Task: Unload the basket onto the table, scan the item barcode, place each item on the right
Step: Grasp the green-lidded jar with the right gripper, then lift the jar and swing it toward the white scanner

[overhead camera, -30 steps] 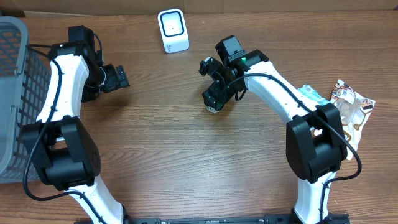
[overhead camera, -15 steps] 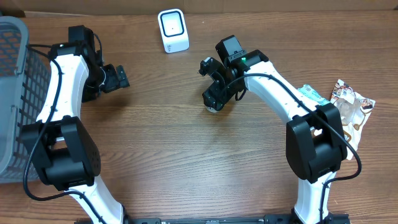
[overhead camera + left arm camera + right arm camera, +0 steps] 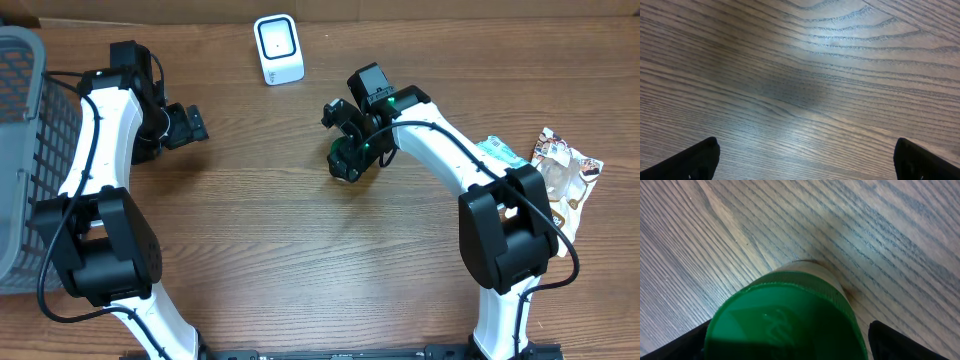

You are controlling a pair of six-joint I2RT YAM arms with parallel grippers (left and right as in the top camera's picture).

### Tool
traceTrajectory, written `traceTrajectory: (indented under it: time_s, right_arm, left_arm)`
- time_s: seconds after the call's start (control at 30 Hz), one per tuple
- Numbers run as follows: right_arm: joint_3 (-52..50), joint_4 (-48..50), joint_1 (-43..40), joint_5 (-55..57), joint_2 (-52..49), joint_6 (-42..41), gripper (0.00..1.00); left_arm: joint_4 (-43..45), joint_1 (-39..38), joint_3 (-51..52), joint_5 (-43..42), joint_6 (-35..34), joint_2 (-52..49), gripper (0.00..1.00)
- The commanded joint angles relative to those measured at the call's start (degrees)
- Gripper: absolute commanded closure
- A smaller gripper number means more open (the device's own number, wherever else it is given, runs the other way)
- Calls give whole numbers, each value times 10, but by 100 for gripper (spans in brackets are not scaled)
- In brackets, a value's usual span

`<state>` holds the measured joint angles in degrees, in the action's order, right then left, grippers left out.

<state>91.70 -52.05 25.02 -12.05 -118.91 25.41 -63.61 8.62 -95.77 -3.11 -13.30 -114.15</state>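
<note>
The item is a round container with a green lid (image 3: 782,322), its pale body (image 3: 815,269) reaching down to the wood. My right gripper (image 3: 790,345) is closing on it, one dark finger at each side of the lid. From above, the right gripper (image 3: 347,150) and the green item (image 3: 345,160) are at mid-table, below and right of the white barcode scanner (image 3: 278,50). No barcode shows. My left gripper (image 3: 188,125) is open over bare wood at the left, its fingertips (image 3: 695,160) far apart.
A grey mesh basket (image 3: 15,150) stands at the left edge. A teal packet (image 3: 503,152) and a snack bag (image 3: 565,172) lie at the right edge beside the right arm.
The right gripper has shifted slightly down at the item, which has turned so its green side now shows from above. The left arm has not moved.
</note>
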Motion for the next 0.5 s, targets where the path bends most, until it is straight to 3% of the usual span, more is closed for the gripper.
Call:
traceTrajectory:
  time_s: [0.0, 0.2, 0.47]
  right_arm:
    - [-5, 8, 0, -7, -8, 2, 10]
    - [-5, 16, 0, -7, -8, 2, 16]
    - [3, 11, 0, -7, -8, -32, 36]
  left_arm:
    - [0, 0, -7, 8, 5, 4, 0]
    - [0, 0, -7, 8, 5, 4, 0]
    - [0, 0, -7, 8, 5, 4, 1]
